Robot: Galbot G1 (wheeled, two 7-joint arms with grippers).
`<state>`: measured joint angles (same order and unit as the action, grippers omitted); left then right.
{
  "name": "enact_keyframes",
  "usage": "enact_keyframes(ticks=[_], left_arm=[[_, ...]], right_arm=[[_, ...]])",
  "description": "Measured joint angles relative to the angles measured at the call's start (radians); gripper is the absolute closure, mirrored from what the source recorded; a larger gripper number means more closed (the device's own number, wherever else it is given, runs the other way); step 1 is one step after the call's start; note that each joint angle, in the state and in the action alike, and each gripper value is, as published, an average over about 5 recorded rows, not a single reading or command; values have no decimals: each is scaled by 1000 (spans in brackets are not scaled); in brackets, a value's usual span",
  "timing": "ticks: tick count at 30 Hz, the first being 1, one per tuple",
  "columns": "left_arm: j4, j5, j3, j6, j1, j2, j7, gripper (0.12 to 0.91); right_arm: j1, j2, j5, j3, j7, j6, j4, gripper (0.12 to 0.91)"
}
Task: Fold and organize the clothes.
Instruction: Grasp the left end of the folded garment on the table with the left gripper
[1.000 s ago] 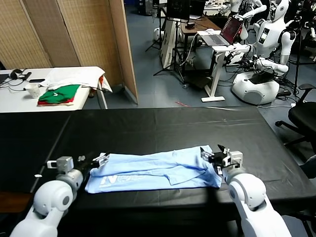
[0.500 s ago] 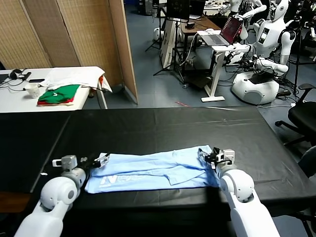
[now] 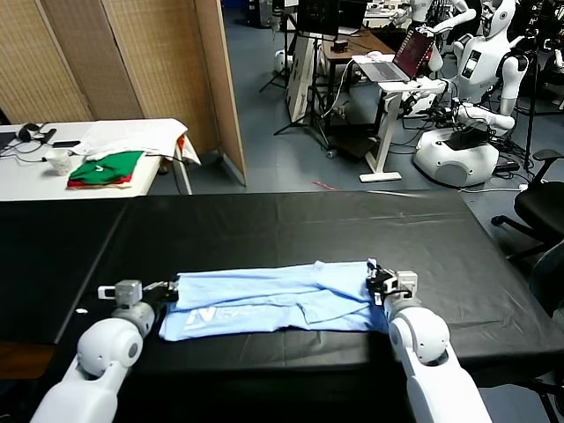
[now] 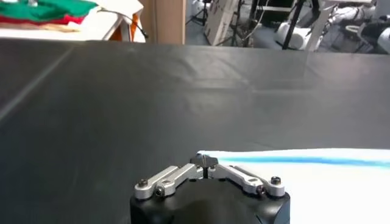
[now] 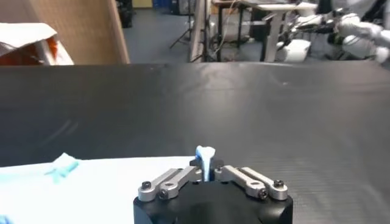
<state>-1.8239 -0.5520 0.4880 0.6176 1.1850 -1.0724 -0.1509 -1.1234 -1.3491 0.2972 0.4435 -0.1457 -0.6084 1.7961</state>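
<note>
the pale light-blue thin-fabric t-shirt (image 3: 273,307) is stretched crosswise on the black counter (image 3: 291,229), its long axis strung between left claw (image 3: 170,288) and right claw (image 3: 377,282), each clamped on an end.

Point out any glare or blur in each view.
Head view: overhead light leaves soft sheen on the black table, T-shirt sharp. Left wrist view: T-shirt washed out nearly white. Right wrist view: near gripper body soft, background robots blurred.
</note>
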Motion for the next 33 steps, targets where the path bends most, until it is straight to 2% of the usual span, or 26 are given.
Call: enact_keyframes(ticks=[5, 8, 12, 16, 19, 22, 33], left_arm=[[18, 46, -7, -25, -16, -6, 20, 885], [11, 57, -2, -35, -10, -8, 34, 811], [-15, 56, 15, -48, 12, -4, 42, 580], [-44, -2, 43, -47, 38, -1, 35, 317], [-69, -56, 72, -44, 64, -4, 27, 176], [-99, -87, 104, -46, 100, -19, 25, 130], [-142, -42, 155, -70, 216, -105, 55, 123]], right_arm=[[-21, -11, 0, 11, 6, -14, 27, 837], [-34, -5, 0, 21, 20, -15, 48, 709], [-55, 17, 4, 38, 48, -17, 93, 463], [-84, 50, 30, 59, 63, -34, 158, 220], [-111, 73, 48, 80, 69, -36, 210, 135], [-142, 80, 53, 103, 76, -30, 254, 120], [-240, 75, 51, 133, 80, -19, 349, 118]])
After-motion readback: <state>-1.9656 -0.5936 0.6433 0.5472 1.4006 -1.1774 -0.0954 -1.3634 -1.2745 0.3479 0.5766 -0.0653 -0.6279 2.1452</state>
